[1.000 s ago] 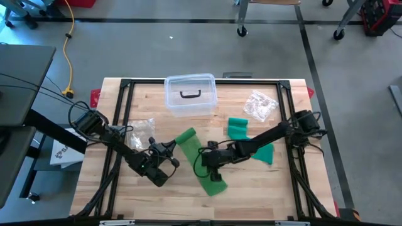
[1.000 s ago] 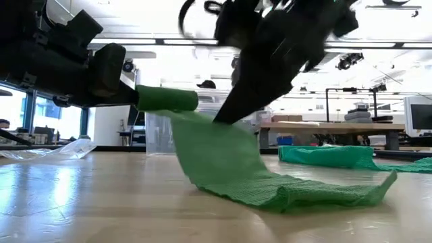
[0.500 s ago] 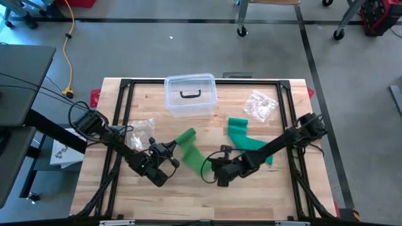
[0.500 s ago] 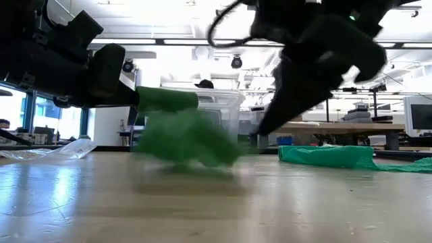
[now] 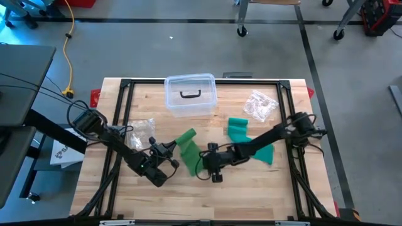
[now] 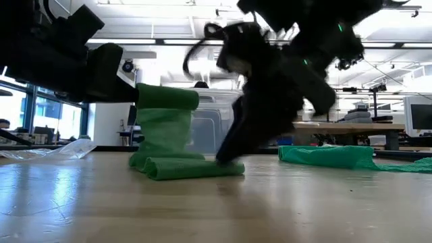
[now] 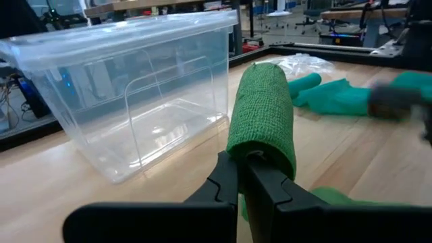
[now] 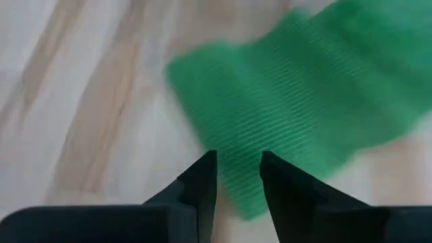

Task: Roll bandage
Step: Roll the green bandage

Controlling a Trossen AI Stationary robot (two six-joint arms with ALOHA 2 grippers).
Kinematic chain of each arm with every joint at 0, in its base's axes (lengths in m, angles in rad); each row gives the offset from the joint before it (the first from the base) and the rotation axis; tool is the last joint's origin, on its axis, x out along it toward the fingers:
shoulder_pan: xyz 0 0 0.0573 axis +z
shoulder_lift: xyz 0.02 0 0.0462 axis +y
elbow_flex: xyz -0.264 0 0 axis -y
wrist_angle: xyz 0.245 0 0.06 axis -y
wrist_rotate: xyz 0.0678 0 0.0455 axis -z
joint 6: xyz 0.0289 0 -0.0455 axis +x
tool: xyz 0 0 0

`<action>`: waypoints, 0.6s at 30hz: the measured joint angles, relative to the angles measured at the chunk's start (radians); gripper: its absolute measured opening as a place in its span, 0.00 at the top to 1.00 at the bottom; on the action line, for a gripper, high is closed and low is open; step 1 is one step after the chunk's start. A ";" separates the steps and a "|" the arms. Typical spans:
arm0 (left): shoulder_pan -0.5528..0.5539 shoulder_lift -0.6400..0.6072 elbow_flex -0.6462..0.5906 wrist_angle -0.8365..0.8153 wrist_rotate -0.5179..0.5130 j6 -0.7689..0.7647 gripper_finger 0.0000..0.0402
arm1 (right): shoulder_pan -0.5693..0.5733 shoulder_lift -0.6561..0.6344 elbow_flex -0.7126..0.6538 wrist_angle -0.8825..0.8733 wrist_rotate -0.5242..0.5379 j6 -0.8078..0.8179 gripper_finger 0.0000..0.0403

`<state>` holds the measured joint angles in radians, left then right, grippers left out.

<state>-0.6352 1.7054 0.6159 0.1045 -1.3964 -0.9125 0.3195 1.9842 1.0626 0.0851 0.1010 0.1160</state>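
- Bare wood lies open along the near edge of the table (image 5: pixel 188 201), in front of both arms.
- The clear plastic box (image 5: pixel 190 95) blocks the far middle.
- Crinkled plastic bags (image 5: pixel 260 105) (image 5: pixel 143 130) sit at far right and near the left arm.
- A loose green bandage (image 5: pixel 251 141) lies under the right arm's reach.
- The left gripper (image 5: pixel 174 150) and right gripper (image 5: pixel 207 155) crowd the centre, the rolled bandage (image 5: pixel 186 144) between them.

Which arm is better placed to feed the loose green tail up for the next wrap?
Right. The right claw hangs open over the folded green bandage tail on the table, while the left claw is shut on the green bandage roll.
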 joint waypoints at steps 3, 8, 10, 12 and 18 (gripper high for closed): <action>0.000 -0.020 0.000 -0.004 0.005 0.032 1.00 | 0.014 0.024 -0.019 0.069 0.009 0.043 0.77; 0.000 -0.053 0.000 -0.008 0.027 0.091 1.00 | 0.003 0.032 -0.019 0.065 0.029 0.016 0.85; 0.004 -0.073 0.000 -0.007 0.019 0.117 1.00 | -0.009 0.030 -0.018 0.052 -0.040 -0.015 0.94; 0.006 -0.094 0.000 -0.006 0.011 0.146 1.00 | -0.016 0.026 -0.018 0.033 -0.111 -0.033 0.98; 0.006 -0.173 0.000 -0.001 -0.011 0.263 1.00 | 0.000 -0.076 -0.021 -0.153 -0.452 -0.034 0.99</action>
<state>-0.6296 1.5326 0.6159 0.1032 -1.4075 -0.6497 0.3196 1.9080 1.0420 -0.0682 -0.3511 0.0824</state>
